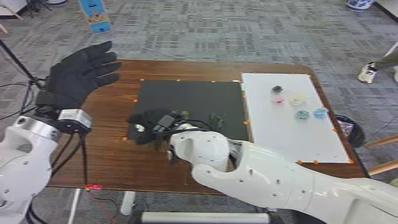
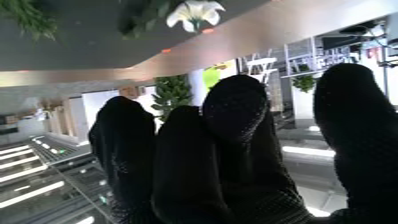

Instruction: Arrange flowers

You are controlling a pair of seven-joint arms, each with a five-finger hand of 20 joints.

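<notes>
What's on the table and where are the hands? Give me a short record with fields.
Left hand: open, raised by the table's left edge
Right hand: open, over black mat
White flower: on black mat, near its left edge
Greenery: on black mat
White mat: holds small coloured objects

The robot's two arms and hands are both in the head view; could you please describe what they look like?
The left arm and right arm have smooth white shells with rounded sections and small dark spots. The left hand and right hand wear black fabric gloves, with a fine dotted texture. A white block sits at the left wrist, with dark cables below it.
</notes>
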